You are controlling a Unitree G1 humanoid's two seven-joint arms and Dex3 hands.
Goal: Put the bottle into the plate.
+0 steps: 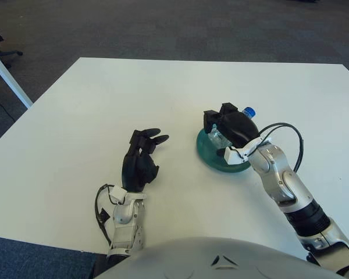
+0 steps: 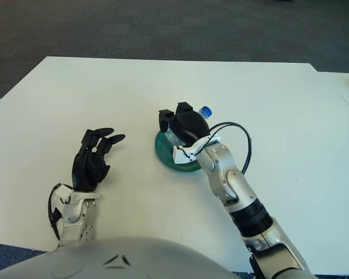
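Note:
A clear plastic bottle with a blue cap [image 1: 248, 111] lies tilted across the teal plate [image 1: 212, 157] on the white table. My right hand [image 1: 225, 123] covers most of the bottle from above, its black fingers curled around the body, so only the cap end and a bit of clear plastic show. The bottle's lower end sits low over the plate's bowl; contact with the plate is hidden by the hand. In the right eye view the same cap [image 2: 206, 111] pokes out past the hand [image 2: 183, 123] over the plate [image 2: 164, 153].
My left hand [image 1: 141, 158] shows to the left of the plate, fingers spread and holding nothing. The table's far edge [image 1: 209, 60] borders dark carpet. A white table leg [image 1: 9, 75] stands at the far left.

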